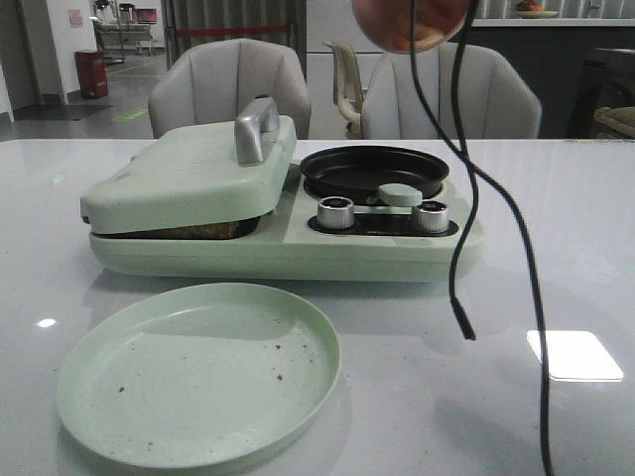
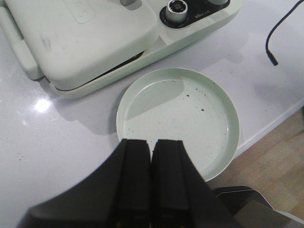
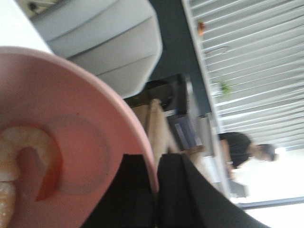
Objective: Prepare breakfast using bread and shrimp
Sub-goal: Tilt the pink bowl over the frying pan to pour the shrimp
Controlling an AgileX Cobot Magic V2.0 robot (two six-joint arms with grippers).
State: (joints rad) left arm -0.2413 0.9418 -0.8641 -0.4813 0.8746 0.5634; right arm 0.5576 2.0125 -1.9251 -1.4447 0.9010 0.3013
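Up high, our right gripper (image 3: 156, 190) pinches the rim of a pink bowl (image 3: 71, 118), one finger inside the wall and one outside, tilted against the room behind. A curled shrimp (image 3: 33, 152) lies on the bowl's floor close beside the inner finger, with part of a second at the picture's edge. From the front we see only the bowl's underside (image 1: 412, 25) at the top of the view, above the round black pan (image 1: 375, 171).

Our left gripper (image 2: 151, 161) hangs with its fingers pressed together, holding nothing, over the near rim of the pale green plate (image 2: 223, 107), which carries only crumbs. Beyond the plate sits the green breakfast maker (image 1: 198, 188), lid down over a brown slice of bread (image 1: 193, 231). A black cable (image 1: 461, 248) dangles beside it; the table edge (image 2: 270, 128) lies just past the plate.
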